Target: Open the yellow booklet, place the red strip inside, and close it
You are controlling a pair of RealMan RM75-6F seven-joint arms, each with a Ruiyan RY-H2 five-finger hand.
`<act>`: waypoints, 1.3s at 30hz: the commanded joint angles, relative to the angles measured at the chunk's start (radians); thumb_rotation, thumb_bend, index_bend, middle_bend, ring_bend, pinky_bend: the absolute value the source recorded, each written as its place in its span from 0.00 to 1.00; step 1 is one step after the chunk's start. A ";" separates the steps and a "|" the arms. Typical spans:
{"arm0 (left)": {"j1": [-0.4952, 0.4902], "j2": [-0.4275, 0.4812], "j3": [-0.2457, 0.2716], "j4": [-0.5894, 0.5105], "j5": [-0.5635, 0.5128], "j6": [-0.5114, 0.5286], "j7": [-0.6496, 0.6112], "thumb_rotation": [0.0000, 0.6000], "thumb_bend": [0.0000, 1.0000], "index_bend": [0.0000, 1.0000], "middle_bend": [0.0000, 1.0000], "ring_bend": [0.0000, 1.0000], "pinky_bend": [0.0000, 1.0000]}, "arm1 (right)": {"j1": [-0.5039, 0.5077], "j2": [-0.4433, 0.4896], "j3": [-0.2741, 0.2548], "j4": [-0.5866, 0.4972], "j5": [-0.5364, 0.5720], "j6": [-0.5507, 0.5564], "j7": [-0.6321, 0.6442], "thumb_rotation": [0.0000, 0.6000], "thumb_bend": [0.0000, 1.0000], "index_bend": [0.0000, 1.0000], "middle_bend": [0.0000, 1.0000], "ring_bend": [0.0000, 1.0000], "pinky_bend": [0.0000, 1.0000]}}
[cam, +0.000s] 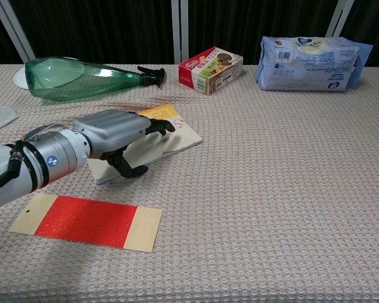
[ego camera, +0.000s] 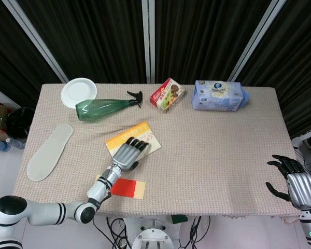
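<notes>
Two robot hands share the scene: the left hand (cam: 114, 136) lies palm-down over the near part of the yellow booklet (cam: 170, 136), dark fingers (cam: 156, 125) stretched forward across the cover and thumb curled down at the near edge; whether it grips the cover or only rests on it cannot be told. The booklet lies closed and flat on the woven tablecloth (ego camera: 212, 150), near the middle-left of the table, turned at an angle. Just in front of the left hand, close to the table's near edge, the red strip (cam: 85, 220) lies flat, its cream ends showing on both sides, apart from the booklet. In the head view the same hand (ego camera: 125, 156) covers the booklet's (ego camera: 145, 134) lower corner, with the strip (ego camera: 127, 188) beside the forearm.

Behind the booklet a green spray bottle (ego camera: 104, 108) lies on its side, with a white plate (ego camera: 79, 92) at the far left corner and a pale shoe insole (ego camera: 50, 151) along the left edge. A red snack box (ego camera: 167, 95) and a blue tissue pack (ego camera: 218, 95) sit at the far side.

Well apart, off the table's right corner, the right hand (ego camera: 295, 182) hangs with fingers spread, holding nothing
</notes>
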 commanded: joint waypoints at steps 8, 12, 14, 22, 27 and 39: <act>0.008 0.002 -0.016 0.006 0.001 0.019 -0.014 1.00 0.37 0.09 0.12 0.11 0.09 | 0.001 0.000 0.000 0.002 -0.002 0.001 0.003 1.00 0.21 0.32 0.18 0.17 0.21; 0.012 0.003 -0.033 0.008 0.000 0.034 -0.031 1.00 0.37 0.10 0.12 0.11 0.10 | 0.000 0.000 -0.001 0.003 -0.001 0.001 0.004 1.00 0.21 0.32 0.18 0.17 0.21; 0.014 0.003 -0.040 0.011 0.001 0.039 -0.037 1.00 0.37 0.11 0.12 0.11 0.10 | -0.001 0.000 -0.001 0.003 -0.001 0.003 0.006 1.00 0.21 0.32 0.18 0.17 0.21; 0.024 -0.037 -0.055 0.088 0.045 0.108 -0.041 1.00 0.42 0.21 0.13 0.11 0.12 | -0.002 0.001 -0.001 0.002 -0.001 0.003 0.006 1.00 0.21 0.32 0.18 0.17 0.21; 0.029 -0.069 -0.049 0.161 0.085 0.153 -0.013 1.00 0.43 0.32 0.15 0.11 0.13 | -0.004 0.005 -0.002 -0.001 -0.002 0.007 0.005 1.00 0.21 0.32 0.18 0.17 0.21; 0.052 -0.125 -0.071 0.294 0.180 0.246 -0.062 1.00 0.47 0.58 0.33 0.29 0.29 | -0.003 0.009 -0.003 -0.009 -0.009 0.009 0.002 1.00 0.21 0.32 0.18 0.18 0.21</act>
